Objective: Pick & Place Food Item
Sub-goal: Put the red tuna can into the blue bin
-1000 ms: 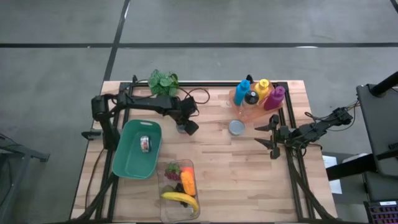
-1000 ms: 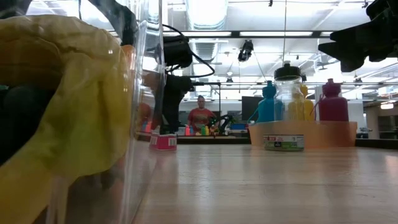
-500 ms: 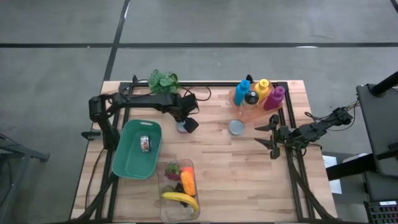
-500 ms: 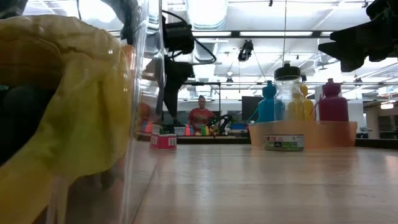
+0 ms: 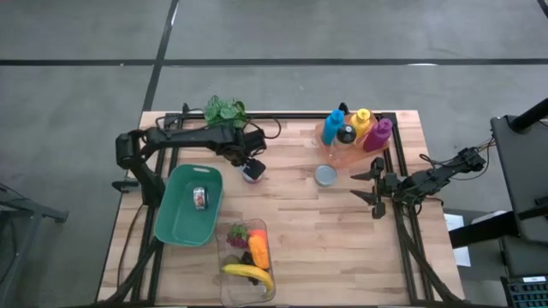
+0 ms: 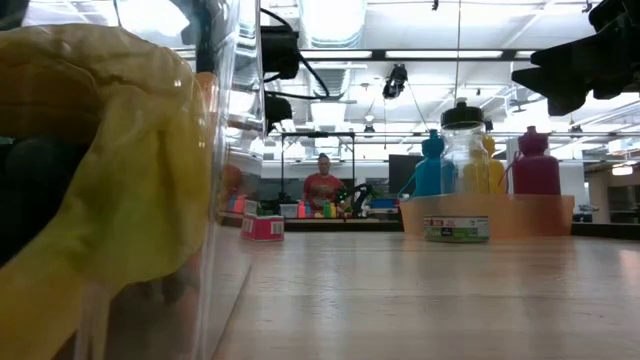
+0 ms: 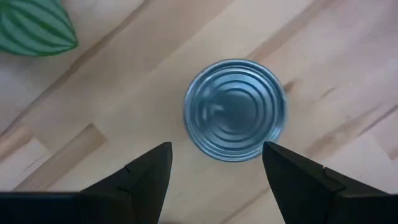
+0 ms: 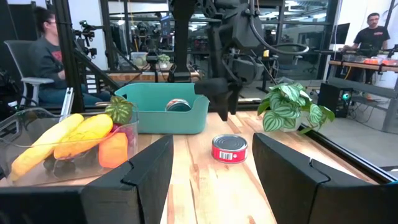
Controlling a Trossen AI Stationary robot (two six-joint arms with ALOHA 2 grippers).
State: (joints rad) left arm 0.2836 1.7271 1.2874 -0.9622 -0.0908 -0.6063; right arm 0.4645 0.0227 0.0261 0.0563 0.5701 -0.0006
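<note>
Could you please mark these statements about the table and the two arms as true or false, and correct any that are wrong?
1. The left pincer hangs open directly above a red-labelled can standing on the wooden table. True.
2. The green bin is empty. False: another can lies inside it.
3. The right pincer is closed on a bottle. False: it is open and holds nothing, out by the table's right edge.
4. The clear container holds a banana and other fruit. True.
5. The coloured bottles stand at the table's near left corner. False: they are grouped at the far right, in a holder.
</note>
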